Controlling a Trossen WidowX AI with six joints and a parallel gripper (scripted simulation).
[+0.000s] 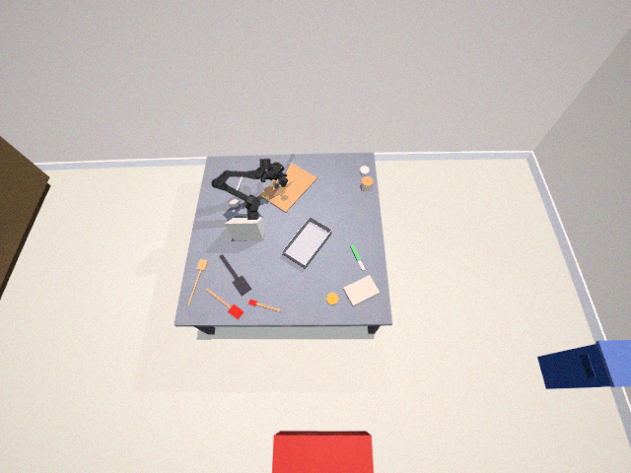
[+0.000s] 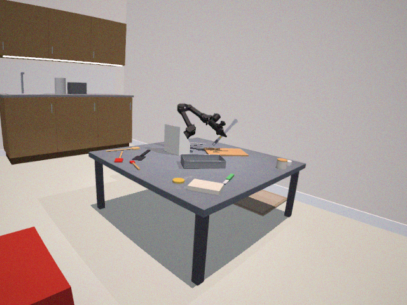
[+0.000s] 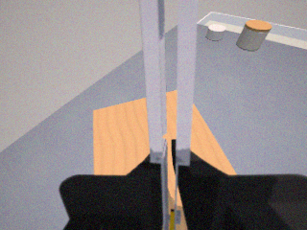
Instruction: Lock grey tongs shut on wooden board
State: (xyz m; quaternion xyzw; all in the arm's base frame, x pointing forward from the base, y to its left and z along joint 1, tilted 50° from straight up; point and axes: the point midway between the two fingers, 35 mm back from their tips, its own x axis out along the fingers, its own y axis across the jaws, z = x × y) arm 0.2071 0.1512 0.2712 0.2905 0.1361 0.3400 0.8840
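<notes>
Gripper (image 1: 283,180) (image 2: 225,135) (image 3: 169,144) clamped shut on grey tongs (image 1: 291,158) (image 2: 227,129) (image 3: 155,86), tilted, raised above wooden board (image 1: 303,177) (image 2: 236,152) (image 3: 120,139). Top view, clock from gripper: roasting tin (image 1: 296,236) (image 2: 203,163) at 5, orange-lidded jar (image 1: 367,181) (image 2: 282,163) (image 3: 252,36) at 3, both on blue-grey table (image 1: 285,285) (image 2: 259,170) (image 3: 264,96). Pale wall (image 1: 306,76) (image 2: 279,82) (image 3: 72,48) stood at 12, brown cabinet (image 1: 18,203) (image 2: 75,124) at 9, red block (image 1: 322,452) (image 2: 29,262) at 6. Lock state: couldn't tell.

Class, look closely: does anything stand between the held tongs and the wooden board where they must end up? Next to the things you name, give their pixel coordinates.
Nothing visible does. The gripper (image 2: 225,135) (image 3: 169,144) is shut on the grey tongs (image 2: 226,131) (image 3: 186,86), raised above the table, with the wooden board (image 1: 301,184) (image 2: 234,152) (image 3: 120,134) below, no object standing on it.
</notes>
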